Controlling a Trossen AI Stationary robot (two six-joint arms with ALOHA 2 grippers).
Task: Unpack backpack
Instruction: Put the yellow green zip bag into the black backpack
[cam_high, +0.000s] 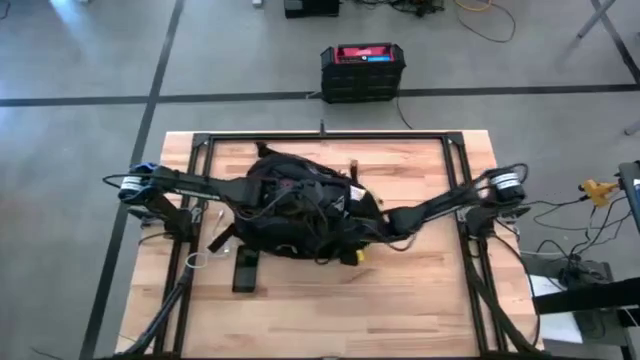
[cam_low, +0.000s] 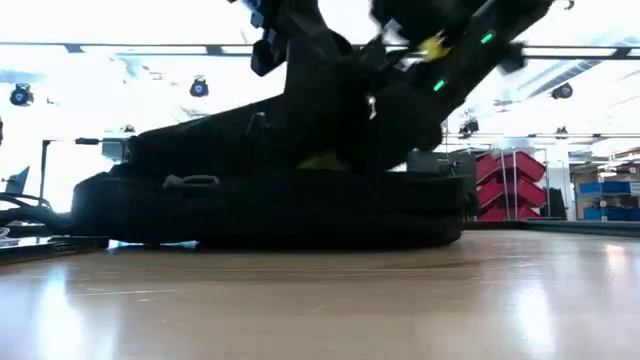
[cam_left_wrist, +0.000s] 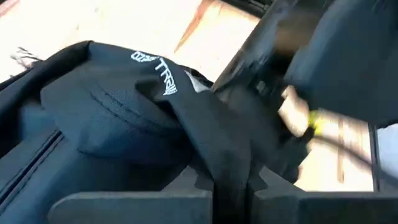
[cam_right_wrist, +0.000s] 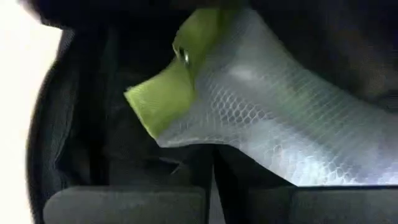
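Your backpack lies flat near the middle of the pale, plank-grained wooden worktop, a soft, rounded heap of black woven fabric with straps trailing off toward the near edge. From the low view it reads as a long, low slab with its upper flap lifted into a peak where both arms meet.

Your left pincer is closed on a fold of the backpack's black cloth, the fabric squeezed into the narrow slot between its two dark, blocky fingers. White lettering is printed on the draped flap beside that fold.

Your right pincer is pushed into the backpack's dark opening from the other side. Its fingers sit nearly together, with something thin and dark between them; you cannot tell whether it actually has hold of anything. Just ahead of it lies a silvery mesh pouch with a scaly, netted texture and a yellow-green fabric corner.
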